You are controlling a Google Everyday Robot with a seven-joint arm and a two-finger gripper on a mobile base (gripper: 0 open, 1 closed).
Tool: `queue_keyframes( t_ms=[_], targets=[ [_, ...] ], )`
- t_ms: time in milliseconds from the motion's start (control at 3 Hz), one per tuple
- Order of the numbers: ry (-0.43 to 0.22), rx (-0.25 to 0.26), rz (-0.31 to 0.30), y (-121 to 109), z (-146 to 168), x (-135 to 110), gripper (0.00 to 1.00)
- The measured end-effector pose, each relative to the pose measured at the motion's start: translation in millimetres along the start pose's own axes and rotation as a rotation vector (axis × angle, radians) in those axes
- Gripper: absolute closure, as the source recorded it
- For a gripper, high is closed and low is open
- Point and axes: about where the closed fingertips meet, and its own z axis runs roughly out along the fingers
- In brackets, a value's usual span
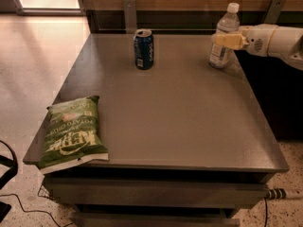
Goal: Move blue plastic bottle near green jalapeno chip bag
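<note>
My gripper [230, 40] sits at the blue plastic bottle [220, 56], hold unclear; the whole carry to the distant green jalapeno chip bag [71, 132] remains.

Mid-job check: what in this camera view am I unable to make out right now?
Camera view: the claw, at the table's far right, covers the middle of the blue plastic bottle; contact between them cannot be told.
The arm is cut off by the right edge.
The soda can's back faces away.
The green jalapeno chip bag hides the table's front left corner.
</note>
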Motion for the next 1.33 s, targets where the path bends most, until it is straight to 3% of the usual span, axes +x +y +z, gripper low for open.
queue_keyframes(
  t_ms=[667,1000,1333],
  targets=[
    [0.001,-0.011,0.002,4,7,1,0.99],
    [0.001,-0.013,0.002,4,8,1,1.00],
    [0.005,-0.047,0.003,27,12,-17,1.00]
  ],
)
